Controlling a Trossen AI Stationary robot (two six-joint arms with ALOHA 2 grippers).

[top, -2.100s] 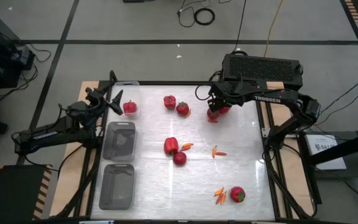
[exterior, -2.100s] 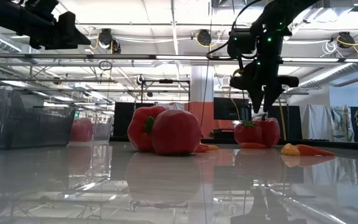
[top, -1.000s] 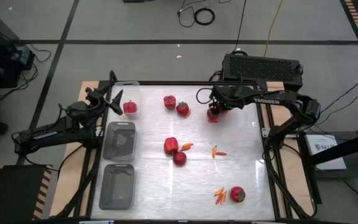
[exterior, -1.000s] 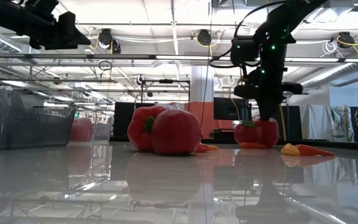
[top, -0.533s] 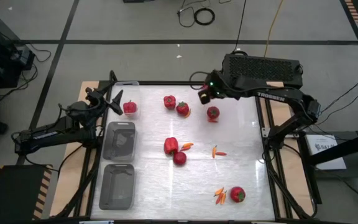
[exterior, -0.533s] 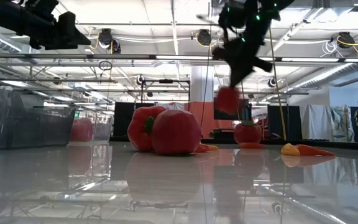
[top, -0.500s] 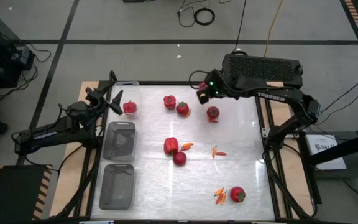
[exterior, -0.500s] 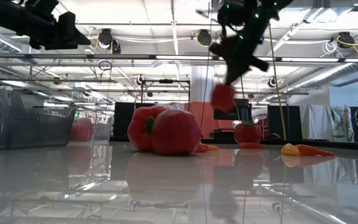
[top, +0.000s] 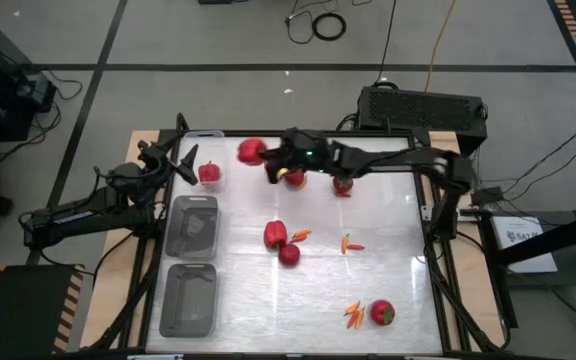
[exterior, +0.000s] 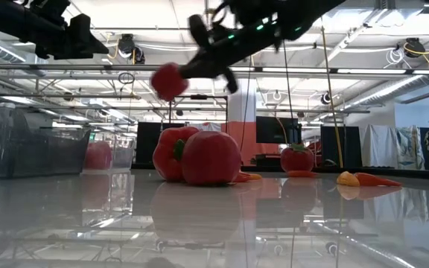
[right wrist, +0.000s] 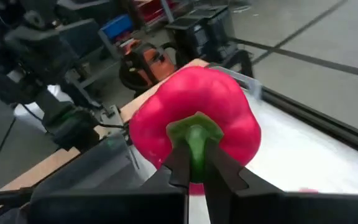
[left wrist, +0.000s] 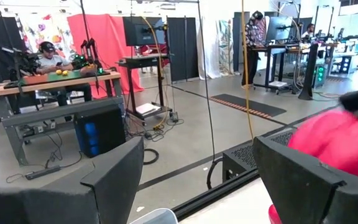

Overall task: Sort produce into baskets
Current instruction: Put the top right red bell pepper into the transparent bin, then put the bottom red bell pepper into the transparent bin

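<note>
Right end effector [top: 265, 157] is pinching a red bell pepper [top: 251, 152] by its stem, airborne over the far-left part of the tabletop [top: 388, 250]. Left end effector [top: 182, 160] hovers spread over the far bin [top: 208, 146], which holds 1 pepper [top: 209, 172]. Bins: 3 in a row along the left edge; the middle bin [top: 192, 226] and near bin [top: 188, 299] look empty. Loose on the tabletop: 6 large red pieces, plus small orange chilies in 3 spots.
</note>
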